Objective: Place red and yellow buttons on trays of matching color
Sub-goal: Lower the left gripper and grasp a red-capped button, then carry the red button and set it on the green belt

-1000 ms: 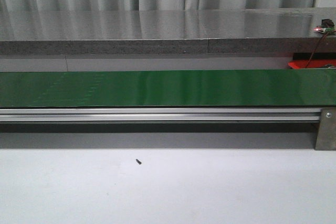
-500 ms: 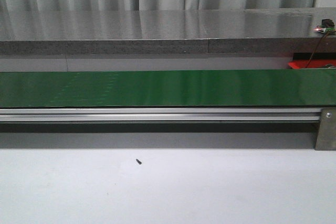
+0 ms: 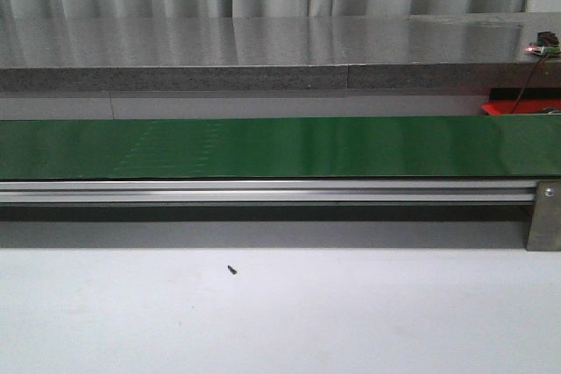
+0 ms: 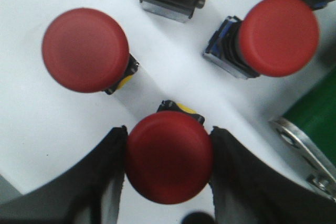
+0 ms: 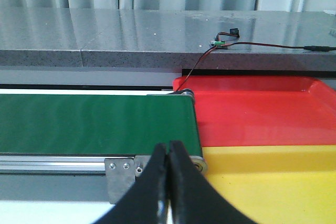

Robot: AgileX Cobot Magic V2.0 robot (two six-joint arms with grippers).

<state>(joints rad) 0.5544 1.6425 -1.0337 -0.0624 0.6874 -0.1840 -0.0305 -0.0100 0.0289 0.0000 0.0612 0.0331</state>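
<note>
The left gripper [image 4: 168, 158] had broad black fingers [image 4: 102, 182] with a matte surface. The right gripper [image 5: 168, 182] had black fingers [image 5: 152, 187] tapering toward narrow tips.

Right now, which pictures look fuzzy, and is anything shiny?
Left wrist view: the red button between the jaws looks fairly sharp, while the other red buttons look soft. Front view: the green belt has pale glare. Right wrist view: the closed black fingers are blurry; the red tray is clear.
</note>
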